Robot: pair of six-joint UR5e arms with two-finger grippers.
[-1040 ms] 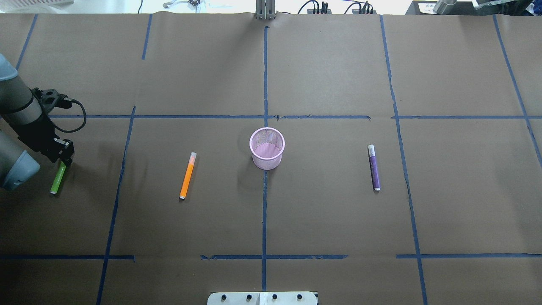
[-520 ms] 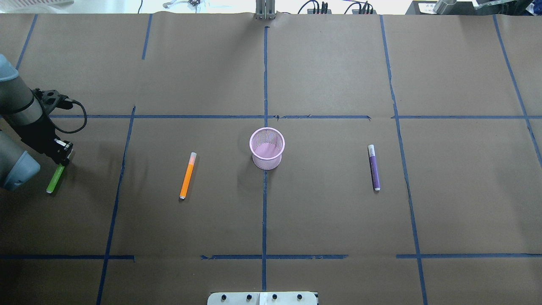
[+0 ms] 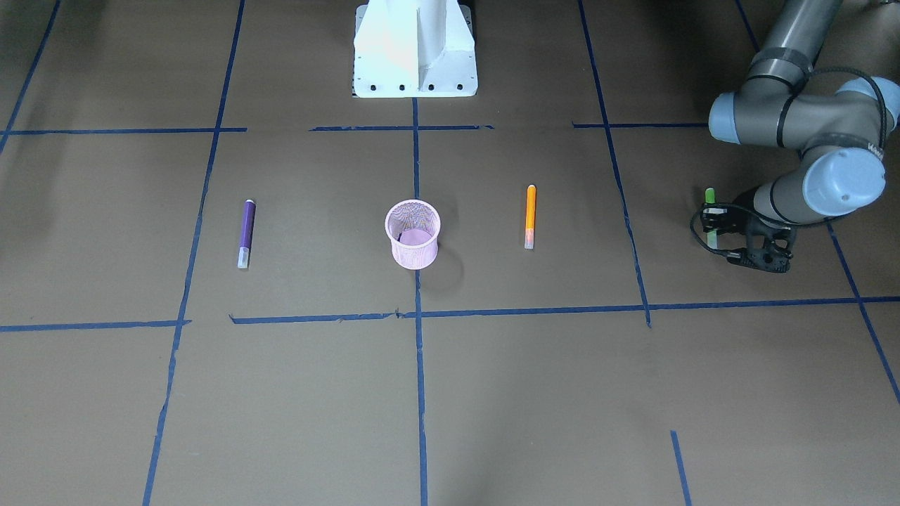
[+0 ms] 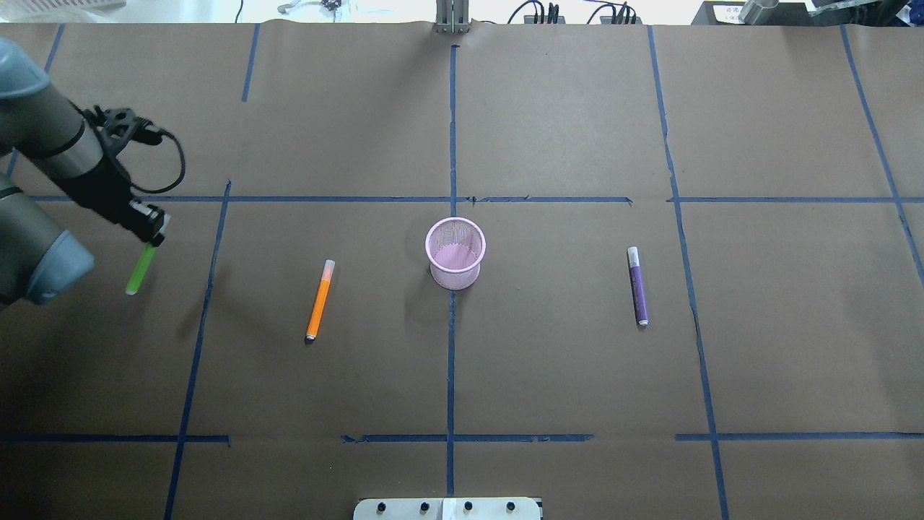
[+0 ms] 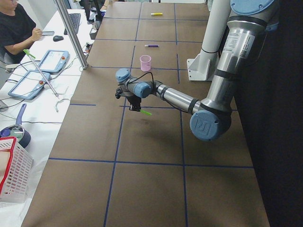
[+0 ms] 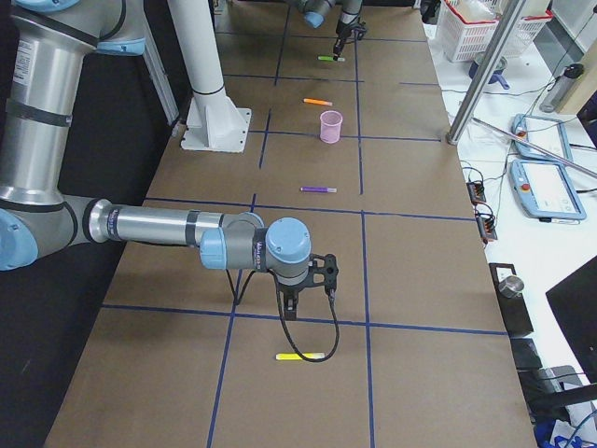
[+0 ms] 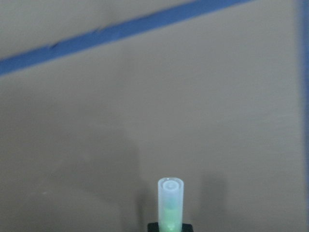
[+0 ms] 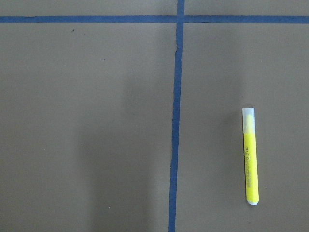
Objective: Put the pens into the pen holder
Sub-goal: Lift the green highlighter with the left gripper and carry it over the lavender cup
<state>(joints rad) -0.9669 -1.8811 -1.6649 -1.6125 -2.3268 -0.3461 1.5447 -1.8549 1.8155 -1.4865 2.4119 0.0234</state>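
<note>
My left gripper [image 4: 151, 236] is shut on the cap end of the green pen [image 4: 138, 270] and holds it tilted above the table at the far left. The pen's pale cap shows in the left wrist view [image 7: 170, 200]. The pink mesh pen holder [image 4: 455, 275] stands upright at the table's middle. The orange pen [image 4: 319, 301] lies flat left of it, the purple pen [image 4: 637, 286] flat to its right. My right gripper [image 6: 289, 301] shows only in the exterior right view, low over the table; I cannot tell whether it is open or shut.
A yellow pen [image 8: 250, 157] lies flat on the brown paper below the right wrist camera, near a blue tape line [image 8: 175, 121]. The robot's white base [image 3: 415, 49] stands at the table's robot-side edge. Operators' desks [image 5: 42, 61] border the far side.
My left gripper has risen off the table with the green pen and moved toward the far side and slightly right. The other pens and the holder have not moved.
</note>
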